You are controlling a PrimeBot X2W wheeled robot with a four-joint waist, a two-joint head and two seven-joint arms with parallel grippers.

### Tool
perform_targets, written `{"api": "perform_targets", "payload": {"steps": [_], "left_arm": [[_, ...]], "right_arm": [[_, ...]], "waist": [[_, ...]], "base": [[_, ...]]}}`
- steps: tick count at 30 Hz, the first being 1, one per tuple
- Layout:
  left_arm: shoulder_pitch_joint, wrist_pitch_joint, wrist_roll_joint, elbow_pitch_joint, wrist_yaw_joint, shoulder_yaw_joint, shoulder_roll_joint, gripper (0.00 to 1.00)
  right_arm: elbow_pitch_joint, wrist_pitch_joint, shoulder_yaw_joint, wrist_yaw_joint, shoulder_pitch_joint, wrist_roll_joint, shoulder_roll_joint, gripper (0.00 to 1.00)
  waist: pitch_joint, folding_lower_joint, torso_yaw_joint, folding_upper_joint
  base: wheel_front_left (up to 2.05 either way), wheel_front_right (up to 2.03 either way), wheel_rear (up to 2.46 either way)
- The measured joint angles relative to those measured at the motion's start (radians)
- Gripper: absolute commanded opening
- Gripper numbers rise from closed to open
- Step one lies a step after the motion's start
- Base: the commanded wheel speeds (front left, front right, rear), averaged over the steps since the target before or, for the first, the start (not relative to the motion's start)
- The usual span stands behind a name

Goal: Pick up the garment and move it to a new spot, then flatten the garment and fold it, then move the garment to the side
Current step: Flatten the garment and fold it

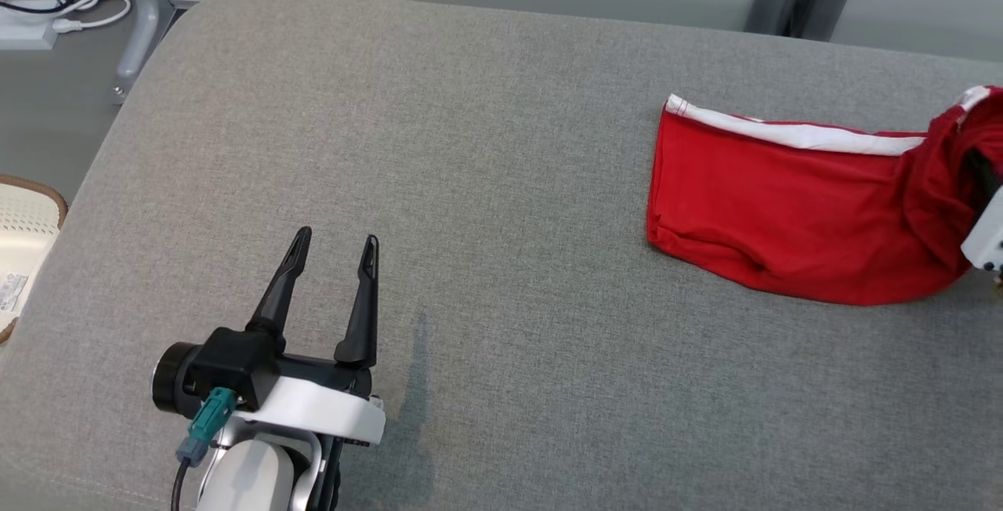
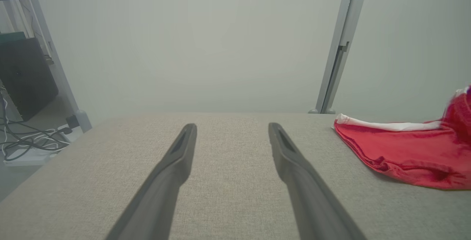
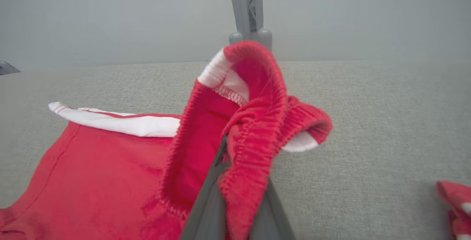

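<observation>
Here, a broad grey woven-fabric table surface [image 1: 470, 143] carries a red cloth garment with a white side stripe [image 1: 783, 213] at its far right, mostly lying flat. The right wrist view shows the garment's ribbed elastic waistband [image 3: 254, 137] raised and pinched between the closed fingers of the right gripper [image 3: 225, 151]. The left gripper [image 1: 338, 237] hovers spread wide and empty, well apart from the garment. The label on the pale perforated object [image 1: 23, 237] is too small to read.

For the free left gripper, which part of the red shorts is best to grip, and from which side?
I would grip the leg hem of the red shorts with the left gripper, coming low from the robot's left. That free edge lies flat on the grey fabric surface, facing it, while the right gripper holds the waistband raised.
</observation>
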Motion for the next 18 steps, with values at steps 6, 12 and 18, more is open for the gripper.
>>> {"api": "perform_targets", "payload": {"steps": [6,12,18], "left_arm": [[0.003,0.0,-0.003,0.012,0.001,-0.002,0.0,1.0],[0.014,0.0,-0.008,0.011,0.001,0.002,0.0,1.0],[0.027,0.0,-0.014,0.009,0.002,0.0,0.0,1.0]], "right_arm": [[-0.075,0.007,0.066,0.0,-0.02,0.032,0.026,0.0],[-0.15,0.031,0.127,0.0,-0.041,0.075,0.047,0.0],[-0.189,0.053,0.185,0.0,-0.052,0.103,0.054,0.0]], "waist": [[-0.038,0.0,-0.011,0.0],[-0.063,0.0,-0.004,0.0],[-0.07,0.0,0.024,0.0]], "base": [[0.0,0.0,0.0],[0.0,0.0,0.0],[0.0,0.0,0.0]]}}
